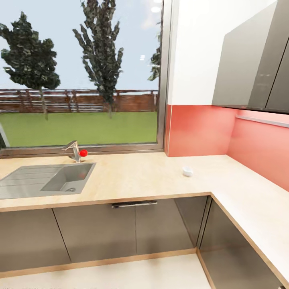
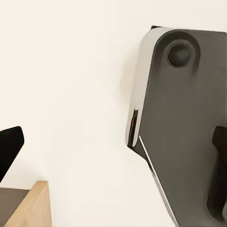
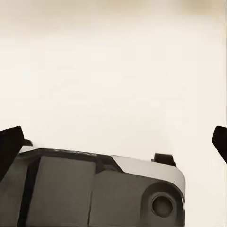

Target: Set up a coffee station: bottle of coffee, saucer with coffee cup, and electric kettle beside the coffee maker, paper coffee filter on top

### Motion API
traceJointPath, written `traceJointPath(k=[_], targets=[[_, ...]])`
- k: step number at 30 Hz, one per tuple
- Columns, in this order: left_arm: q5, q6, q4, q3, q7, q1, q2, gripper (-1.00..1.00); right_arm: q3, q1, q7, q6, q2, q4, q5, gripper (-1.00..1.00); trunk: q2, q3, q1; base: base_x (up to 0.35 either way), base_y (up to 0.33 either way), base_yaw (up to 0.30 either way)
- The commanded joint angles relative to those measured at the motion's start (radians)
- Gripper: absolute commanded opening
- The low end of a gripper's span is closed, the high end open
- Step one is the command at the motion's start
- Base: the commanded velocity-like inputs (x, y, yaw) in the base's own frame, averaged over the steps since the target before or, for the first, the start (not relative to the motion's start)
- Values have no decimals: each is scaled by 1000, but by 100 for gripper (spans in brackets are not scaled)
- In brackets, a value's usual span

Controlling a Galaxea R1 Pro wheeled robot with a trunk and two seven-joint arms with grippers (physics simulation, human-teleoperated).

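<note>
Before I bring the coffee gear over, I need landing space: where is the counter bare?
The kitchen countertop is bare between the sink and the coffee cup, and along the right run under the pink wall. The left end is taken up by the sink and tap.

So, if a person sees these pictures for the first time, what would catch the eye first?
Probably the large window with trees and a green lawn behind the kitchen countertop, and the coral-red backsplash in the corner to its right. On the worktop, a grey sink with a red-knobbed tap sits at the left. A tiny white coffee cup stands alone near the corner.
</note>
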Motion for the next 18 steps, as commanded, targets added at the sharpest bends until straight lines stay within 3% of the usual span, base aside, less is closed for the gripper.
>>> traceJointPath(k=[1, 4, 9, 15, 18], targets=[[-9, -2, -1, 9, -5, 0, 0, 100, 7, -7, 4, -25, -1, -1, -11, 100, -1, -1, 0, 0, 0, 26], [-11, -1, -2, 8, -6, 0, -1, 100, 5, -61, 3, -154, 15, -2, -11, 100, -1, -1, 0, 0, 0, 9], [-12, -3, -3, 8, -6, -1, -2, 100, 4, -174, 1, -289, 51, -3, -14, 100, -1, -1, 0, 0, 0, 1], [-12, -4, -4, 8, -6, -1, 3, 100, -3, -315, 1, -337, 63, -4, -19, 100, -1, -1, 0, 0, 0, 0], [-12, -4, -4, 7, -6, -1, 5, 100, -5, -385, 1, -342, 63, -8, -44, 100, -1, -1, 0, 0, 0, 0]])
